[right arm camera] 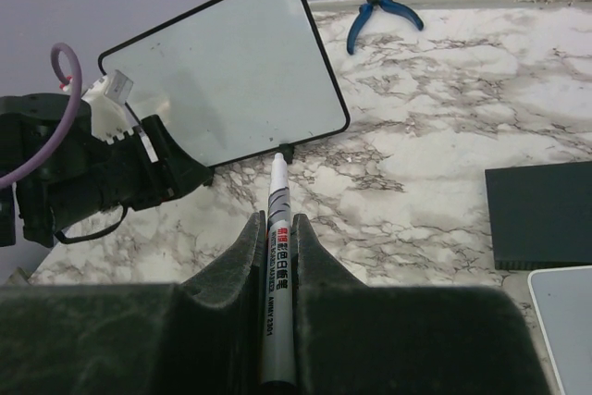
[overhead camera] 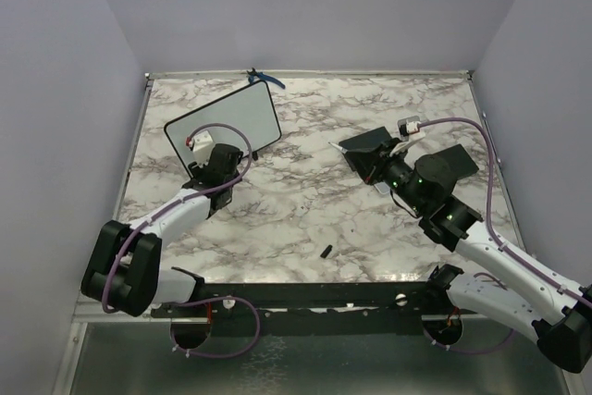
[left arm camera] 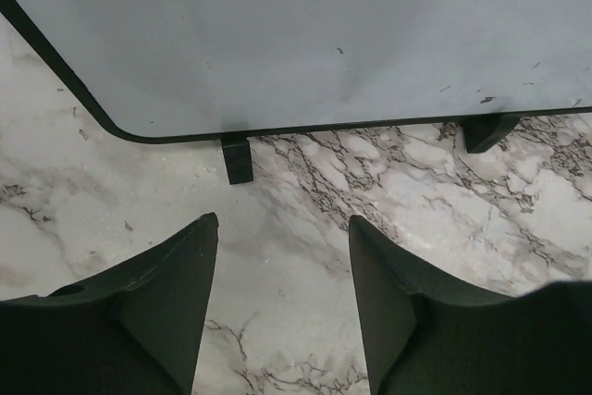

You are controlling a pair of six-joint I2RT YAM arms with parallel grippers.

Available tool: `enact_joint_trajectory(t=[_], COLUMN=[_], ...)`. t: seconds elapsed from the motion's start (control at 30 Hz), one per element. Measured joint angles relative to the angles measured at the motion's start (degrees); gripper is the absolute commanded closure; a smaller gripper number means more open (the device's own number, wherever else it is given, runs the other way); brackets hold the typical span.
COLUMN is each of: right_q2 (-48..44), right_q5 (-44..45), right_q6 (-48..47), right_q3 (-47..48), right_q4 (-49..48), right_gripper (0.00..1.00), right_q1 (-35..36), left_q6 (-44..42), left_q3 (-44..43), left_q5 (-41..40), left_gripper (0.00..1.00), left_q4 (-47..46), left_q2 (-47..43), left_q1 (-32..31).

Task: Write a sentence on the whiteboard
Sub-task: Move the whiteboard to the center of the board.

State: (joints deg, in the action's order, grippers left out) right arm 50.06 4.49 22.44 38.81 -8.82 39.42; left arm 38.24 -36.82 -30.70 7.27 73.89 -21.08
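The whiteboard (overhead camera: 231, 119) stands upright at the far left of the counter (overhead camera: 305, 201), with a few dark specks on its face, perhaps marker traces. The left pincer (left arm camera: 282, 224) sits just before it, jaws spread around nothing. Further right, the right pincer (right arm camera: 277, 221) pinches a marker (right arm camera: 278, 265), its tip pointing toward the board.

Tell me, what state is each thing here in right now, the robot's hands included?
whiteboard: standing on its feet, no writing visible.
marker: uncapped, clamped roughly level, tip toward the whiteboard.
right hand: shut on the marker.
left hand: open, empty, facing the whiteboard's bottom edge.
pliers: lying flat, untouched, handles slightly apart.
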Motion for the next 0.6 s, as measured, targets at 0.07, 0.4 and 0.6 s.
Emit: enact_joint_trajectory(t=[0.07, 0.4, 0.6], right_q2=[0.0, 0.2, 1.0], right_q5=[0.1, 0.1, 0.2], right_q6=[0.0, 0.0, 0.0], right_q3=[0.0, 0.0, 0.0], right_q4=[0.0, 0.0, -0.1], right_gripper=[1.00, 1.00, 1.00], right_q1=[0.0, 0.0, 0.0], left_q6=[0.3, 1.7, 1.6], left_q3=[0.6, 4.2, 4.3], left_q5=[-0.7, -0.9, -0.7], left_gripper=[0.47, 0.48, 0.51], left_q4=[-1.7, -8.9, -12.5], left_q2=[1.5, 7.2, 8.3], left_q1=[0.2, 2.9, 5.5])
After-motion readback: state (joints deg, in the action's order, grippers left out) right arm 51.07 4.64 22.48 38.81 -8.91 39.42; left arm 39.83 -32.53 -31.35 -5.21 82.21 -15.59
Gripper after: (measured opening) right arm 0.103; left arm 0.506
